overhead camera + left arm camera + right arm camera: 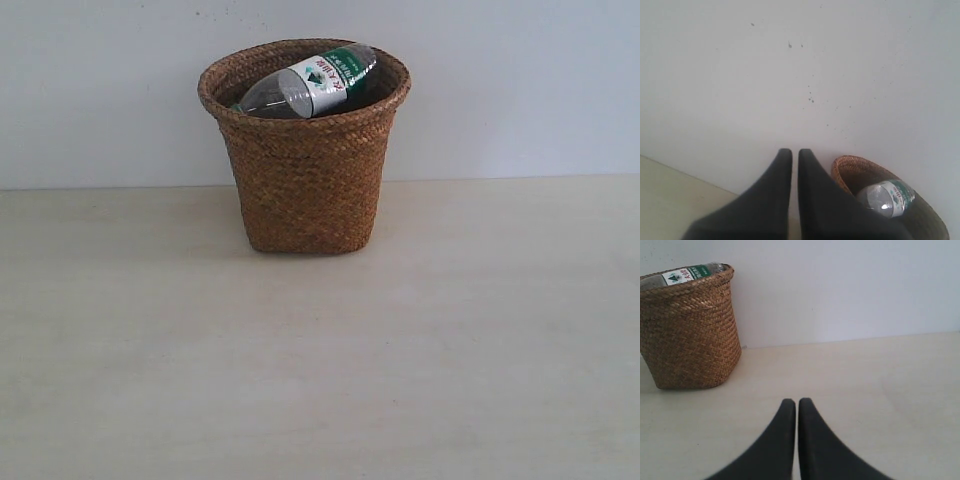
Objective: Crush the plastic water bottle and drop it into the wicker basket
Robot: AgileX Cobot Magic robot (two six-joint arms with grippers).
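Observation:
The brown wicker basket (pixel 305 170) stands at the back of the table against the wall. The plastic water bottle (pixel 312 82) lies slanted inside it, its clear body and green-and-white label showing above the rim; the cap is hidden. Neither gripper appears in the exterior view. My left gripper (pixel 795 153) is shut with nothing in it, raised beside the basket (pixel 850 172) with the bottle (pixel 887 197) below it. My right gripper (pixel 796 402) is shut and empty, raised over the table, well apart from the basket (pixel 690 335); the bottle's label (pixel 685 274) peeks over the rim.
A pale wooden tabletop (pixel 320 360) stretches in front of the basket. A plain white wall (pixel 520 90) rises right behind the basket.

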